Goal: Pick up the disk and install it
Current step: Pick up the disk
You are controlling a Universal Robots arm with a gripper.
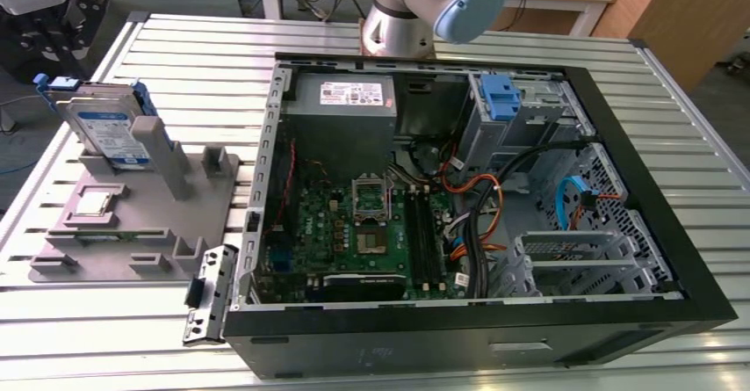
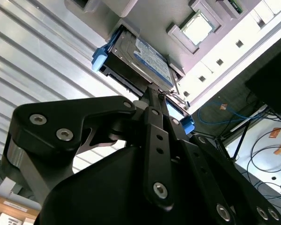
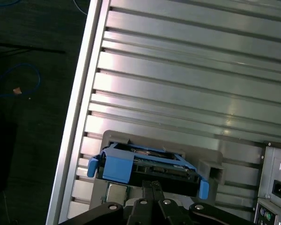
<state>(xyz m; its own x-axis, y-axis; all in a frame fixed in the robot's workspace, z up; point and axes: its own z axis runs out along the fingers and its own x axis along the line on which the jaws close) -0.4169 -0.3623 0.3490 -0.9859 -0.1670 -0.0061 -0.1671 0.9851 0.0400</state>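
Note:
The disk is a silver hard drive with a white-and-blue label and a blue carrier frame. It stands on edge in a slot of the grey holder at the exterior view's left, outside the computer case. My gripper hovers just over the disk's upper edge with its fingers pressed together and nothing between them. In the first wrist view the gripper points at the blue-framed edge of the disk. Whether the tips touch it I cannot tell.
The open black computer case lies on the slatted metal table, with a motherboard, cables, a grey power-supply box and a drive bay with a blue latch. A square processor chip rests on the holder.

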